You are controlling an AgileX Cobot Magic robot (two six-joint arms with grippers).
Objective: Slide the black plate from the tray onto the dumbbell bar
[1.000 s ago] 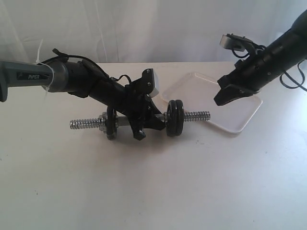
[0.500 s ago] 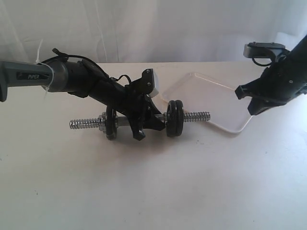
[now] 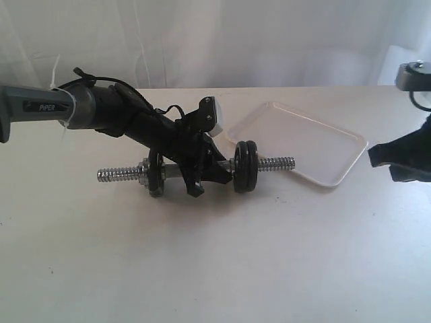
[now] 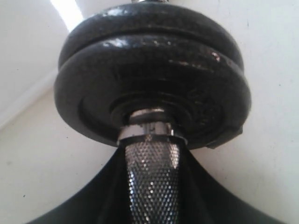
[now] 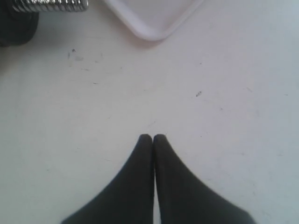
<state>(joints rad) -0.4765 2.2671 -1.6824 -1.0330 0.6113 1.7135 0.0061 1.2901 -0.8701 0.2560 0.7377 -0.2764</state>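
Observation:
The dumbbell bar (image 3: 273, 162) lies across the table, with my left gripper (image 3: 201, 179) shut on its knurled middle (image 4: 152, 182). Two black plates (image 3: 245, 165) sit side by side on the bar, just right of that gripper; they fill the left wrist view (image 4: 149, 74). A single black disc (image 3: 156, 174) and a silver nut (image 3: 143, 168) sit on the bar's left part. Nothing lies in the white tray (image 3: 303, 145). My right gripper (image 3: 394, 160) is shut and empty, right of the tray, its tips over bare table (image 5: 153, 137). The tray's corner (image 5: 149, 28) and the bar's threaded end (image 5: 49, 4) show beyond it.
The table top (image 3: 215, 262) is white, and a pale curtain (image 3: 236, 40) hangs behind it. My left arm (image 3: 101, 108) reaches in from the left over the table. The right arm's wrist camera (image 3: 412, 75) sits at the right edge.
My right gripper has moved from above the tray to the right and down, off the tray, towards the edge of the view. The left gripper and the dumbbell have not moved.

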